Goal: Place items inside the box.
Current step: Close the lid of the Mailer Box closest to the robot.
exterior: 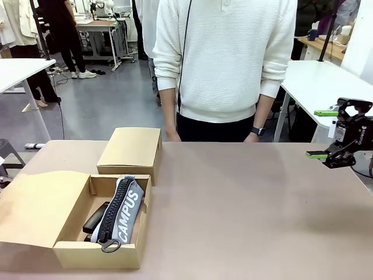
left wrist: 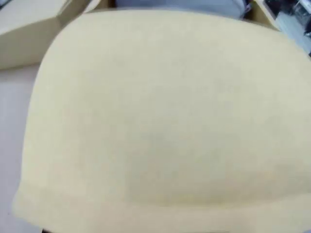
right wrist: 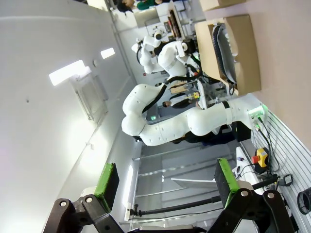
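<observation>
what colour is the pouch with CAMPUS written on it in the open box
Grey with white lettering and a black zipper; the CAMPUS pouch shows best in the front view.

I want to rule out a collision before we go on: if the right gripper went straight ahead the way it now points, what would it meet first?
Probably the left arm: the open right gripper points across the table, nothing between its fingers. Depth is unclear.

I see even, bright indoor light and soft shadows in my front view. My left wrist view is a blurred cream surface. Ceiling lights glare in the warped, wide-angle right wrist view.
</observation>
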`<control>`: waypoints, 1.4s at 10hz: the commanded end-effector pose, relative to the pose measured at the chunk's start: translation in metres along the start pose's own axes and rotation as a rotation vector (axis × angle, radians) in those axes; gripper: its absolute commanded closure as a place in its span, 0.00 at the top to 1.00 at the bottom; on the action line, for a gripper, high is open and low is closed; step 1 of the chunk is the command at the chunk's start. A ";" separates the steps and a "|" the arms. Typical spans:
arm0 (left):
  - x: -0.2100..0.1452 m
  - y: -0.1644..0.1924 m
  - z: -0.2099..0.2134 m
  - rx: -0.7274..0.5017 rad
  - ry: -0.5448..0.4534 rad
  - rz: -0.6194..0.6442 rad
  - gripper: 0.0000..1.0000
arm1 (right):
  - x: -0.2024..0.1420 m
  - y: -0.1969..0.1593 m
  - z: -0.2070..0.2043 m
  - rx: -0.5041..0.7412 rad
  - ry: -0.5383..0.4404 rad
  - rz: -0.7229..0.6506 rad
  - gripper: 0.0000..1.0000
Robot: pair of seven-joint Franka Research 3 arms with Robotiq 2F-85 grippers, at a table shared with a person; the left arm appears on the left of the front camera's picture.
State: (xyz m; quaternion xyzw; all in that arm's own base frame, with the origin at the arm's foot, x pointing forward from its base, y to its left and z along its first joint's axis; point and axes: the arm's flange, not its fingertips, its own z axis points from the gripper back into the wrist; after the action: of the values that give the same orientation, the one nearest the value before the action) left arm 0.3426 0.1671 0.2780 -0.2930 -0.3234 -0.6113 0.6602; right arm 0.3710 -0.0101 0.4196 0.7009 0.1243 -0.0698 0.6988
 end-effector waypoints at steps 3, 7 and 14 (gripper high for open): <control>0.015 -0.008 0.014 -0.065 -0.276 -0.021 1.00 | -0.002 0.004 0.002 -0.009 0.012 -0.009 1.00; 0.064 -0.034 0.005 -0.087 -0.397 -0.106 1.00 | -0.002 0.004 0.002 -0.009 0.012 -0.009 1.00; 0.154 -0.082 -0.039 -0.191 -0.578 -0.225 1.00 | -0.002 0.004 0.002 -0.009 0.012 -0.009 1.00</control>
State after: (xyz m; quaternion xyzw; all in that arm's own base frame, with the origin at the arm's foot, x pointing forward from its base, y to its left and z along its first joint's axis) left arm 0.3028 0.0654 0.3756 -0.4750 -0.4628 -0.6024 0.4442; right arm 0.3710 -0.0100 0.4197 0.7009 0.1245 -0.0695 0.6989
